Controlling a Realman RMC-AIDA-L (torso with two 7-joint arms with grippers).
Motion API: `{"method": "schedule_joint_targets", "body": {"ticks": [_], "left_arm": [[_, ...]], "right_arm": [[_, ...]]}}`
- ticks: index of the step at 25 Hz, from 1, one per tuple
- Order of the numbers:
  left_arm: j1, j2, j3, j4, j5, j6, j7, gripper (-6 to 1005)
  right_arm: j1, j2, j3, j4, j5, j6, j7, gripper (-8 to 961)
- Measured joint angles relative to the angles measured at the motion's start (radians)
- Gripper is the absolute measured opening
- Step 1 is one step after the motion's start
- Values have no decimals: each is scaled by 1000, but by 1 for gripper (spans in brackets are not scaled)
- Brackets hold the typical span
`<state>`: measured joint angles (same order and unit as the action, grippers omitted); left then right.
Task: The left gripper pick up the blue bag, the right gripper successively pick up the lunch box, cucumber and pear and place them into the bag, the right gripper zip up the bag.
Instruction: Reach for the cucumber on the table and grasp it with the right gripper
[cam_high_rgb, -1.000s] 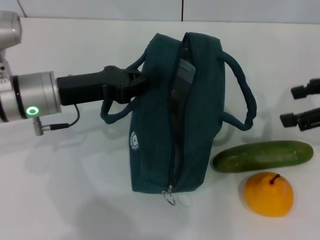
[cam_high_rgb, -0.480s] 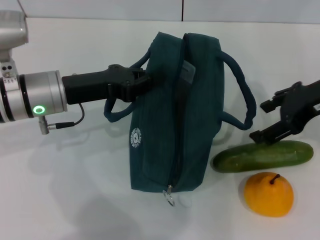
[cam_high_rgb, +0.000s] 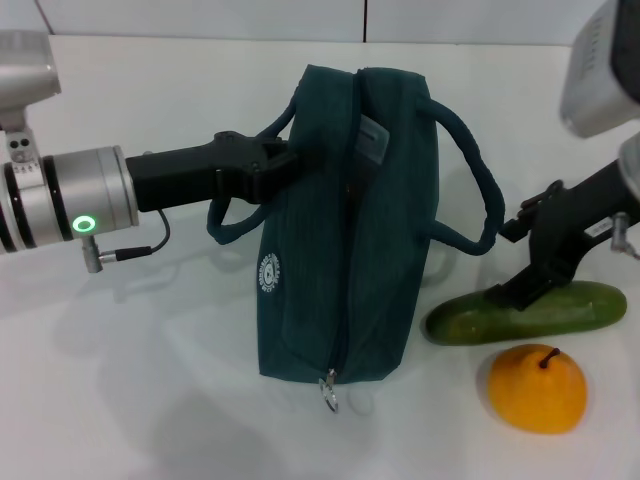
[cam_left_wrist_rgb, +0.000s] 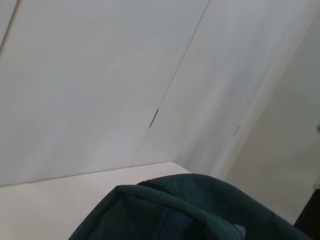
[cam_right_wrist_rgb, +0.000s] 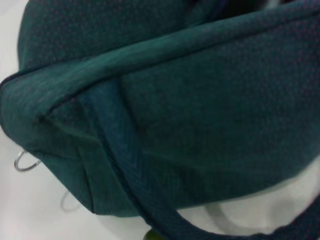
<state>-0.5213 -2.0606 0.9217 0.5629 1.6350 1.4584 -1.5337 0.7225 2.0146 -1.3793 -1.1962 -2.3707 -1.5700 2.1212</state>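
The blue bag (cam_high_rgb: 350, 250) stands on the white table, its top slit partly open, ring pull (cam_high_rgb: 328, 392) at the near end. A pale clear edge of the lunch box (cam_high_rgb: 372, 134) shows inside the slit. My left gripper (cam_high_rgb: 275, 163) reaches in from the left, shut on the bag's upper left edge by a handle. The right gripper (cam_high_rgb: 508, 262) is open just right of the bag, its lower finger above the left part of the cucumber (cam_high_rgb: 560, 310). In front of the cucumber sits the pear (cam_high_rgb: 537, 388). Both wrist views show bag fabric (cam_left_wrist_rgb: 175, 210) (cam_right_wrist_rgb: 175, 125).
The bag's right handle (cam_high_rgb: 480, 190) loops out toward the right gripper. A white wall runs behind the table's far edge (cam_high_rgb: 200, 38). Bare white tabletop (cam_high_rgb: 130, 380) lies left of and in front of the bag.
The right gripper has come in from the right edge and come down toward the cucumber's left part. The bag has leaned slightly and its slit has narrowed. The left gripper keeps its hold.
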Motion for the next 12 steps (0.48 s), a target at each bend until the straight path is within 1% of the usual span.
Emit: {"method": "schedule_joint_targets", "body": {"ticks": [6, 12], "left_arm": [[-2, -5, -1, -7, -1, -19, 9, 39], [-6, -6, -1, -8, -2, -24, 9, 38]], "right_arm": [[14, 6, -104, 6, -12, 44, -1, 868], [41, 10, -167, 10, -4, 41, -1, 854]]}}
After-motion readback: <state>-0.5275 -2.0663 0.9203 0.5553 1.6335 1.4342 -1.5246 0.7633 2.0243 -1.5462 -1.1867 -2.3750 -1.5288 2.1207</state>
